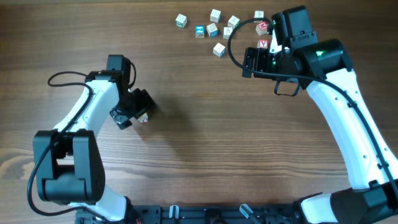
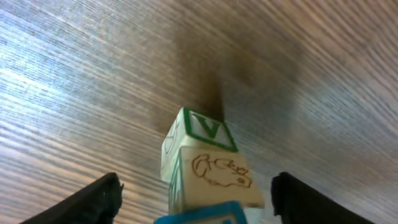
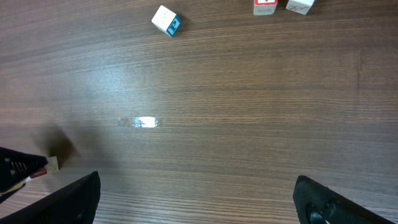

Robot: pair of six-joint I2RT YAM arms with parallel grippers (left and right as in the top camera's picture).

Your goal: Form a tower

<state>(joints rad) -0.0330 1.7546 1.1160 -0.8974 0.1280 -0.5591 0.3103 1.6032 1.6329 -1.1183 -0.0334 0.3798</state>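
Observation:
The tower (image 2: 214, 171) is a small stack of pale letter cubes. In the left wrist view its far cube has a green-framed V, the middle one a brown drawing, and the nearest a blue edge. My left gripper (image 2: 196, 186) straddles the stack, open, with a gap showing between each finger and the cubes. From overhead only a corner of the tower (image 1: 143, 117) peeks out beside the left gripper (image 1: 138, 111). My right gripper (image 1: 247, 63) hovers open and empty at the back right, far from the stack.
Several loose cubes (image 1: 212, 29) lie scattered along the table's far edge. A red-lettered cube (image 1: 263, 43) sits right behind the right gripper. In the right wrist view a blue-marked cube (image 3: 166, 20) and a red one (image 3: 265, 5) lie ahead.

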